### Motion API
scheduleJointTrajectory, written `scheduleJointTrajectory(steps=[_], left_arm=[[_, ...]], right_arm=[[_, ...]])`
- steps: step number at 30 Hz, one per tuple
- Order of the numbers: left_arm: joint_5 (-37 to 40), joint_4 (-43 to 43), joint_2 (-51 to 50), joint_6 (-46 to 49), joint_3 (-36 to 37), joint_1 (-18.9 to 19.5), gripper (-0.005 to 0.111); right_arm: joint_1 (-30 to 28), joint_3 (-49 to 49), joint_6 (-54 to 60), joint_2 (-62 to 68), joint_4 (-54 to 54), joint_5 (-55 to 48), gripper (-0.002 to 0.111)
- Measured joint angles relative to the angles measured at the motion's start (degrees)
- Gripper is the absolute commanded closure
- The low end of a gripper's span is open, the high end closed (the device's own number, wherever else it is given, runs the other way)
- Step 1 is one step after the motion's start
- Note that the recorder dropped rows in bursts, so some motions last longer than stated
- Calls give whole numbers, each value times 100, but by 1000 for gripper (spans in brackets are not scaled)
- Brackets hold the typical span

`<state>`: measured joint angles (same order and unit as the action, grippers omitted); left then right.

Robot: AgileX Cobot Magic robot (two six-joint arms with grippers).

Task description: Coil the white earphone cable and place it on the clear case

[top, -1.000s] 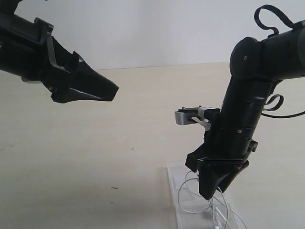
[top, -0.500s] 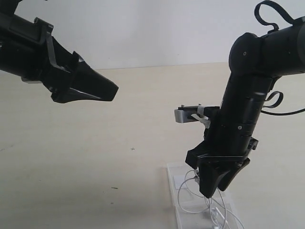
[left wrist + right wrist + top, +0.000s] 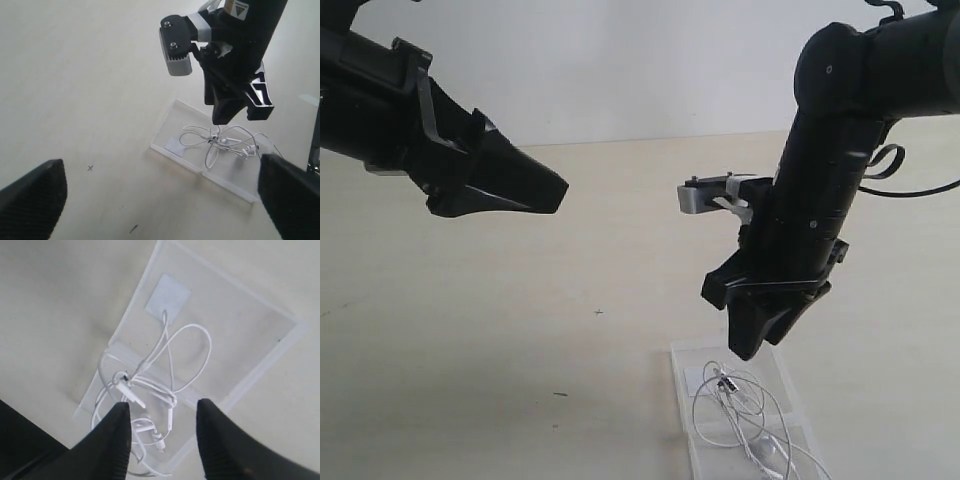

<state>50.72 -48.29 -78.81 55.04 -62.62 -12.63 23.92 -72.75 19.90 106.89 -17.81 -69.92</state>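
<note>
The white earphone cable (image 3: 742, 410) lies in loose loops on the clear case (image 3: 682, 400), which sits flat on the table near the front right. In the right wrist view the cable (image 3: 170, 355) spreads over both halves of the case (image 3: 260, 375), one end reaching the white sticker (image 3: 167, 299). My right gripper (image 3: 752, 345) hangs above the case, open, with nothing between its fingers (image 3: 112, 440). My left gripper (image 3: 555, 190) is high at the left, far from the case. Its fingers (image 3: 30, 200) stand wide open and empty.
The pale table top (image 3: 520, 330) carries a small dark x mark (image 3: 598, 312) and a small dark speck (image 3: 560, 394). The right arm's wrist camera (image 3: 705, 195) juts toward the left. A white wall (image 3: 650, 60) rises behind the table.
My right gripper has lifted up and a little left, away from the cable, which stays on the case. The left arm has not moved.
</note>
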Motion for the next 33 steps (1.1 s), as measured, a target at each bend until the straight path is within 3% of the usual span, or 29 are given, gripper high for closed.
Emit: scheduleJointTrajectory(steps=[4, 7, 14, 21, 27, 33], left_arm=[[10, 0, 0, 0, 0, 0, 7], [48, 0, 0, 0, 0, 0, 7], [87, 0, 0, 0, 0, 0, 7], [383, 0, 8, 0, 0, 0, 7], [591, -59, 8, 0, 0, 0, 7], [875, -694, 8, 0, 0, 0, 7]], right_arm=[[0, -204, -172, -58, 177, 0, 68], [0, -261, -266, -226, 348, 11, 76], [0, -283, -332, -1026, 562, 11, 108], [0, 193, -355, -2413, 582, 564, 108], [0, 1253, -355, -3698, 582, 1501, 108], [0, 2502, -355, -4740, 582, 2056, 108]])
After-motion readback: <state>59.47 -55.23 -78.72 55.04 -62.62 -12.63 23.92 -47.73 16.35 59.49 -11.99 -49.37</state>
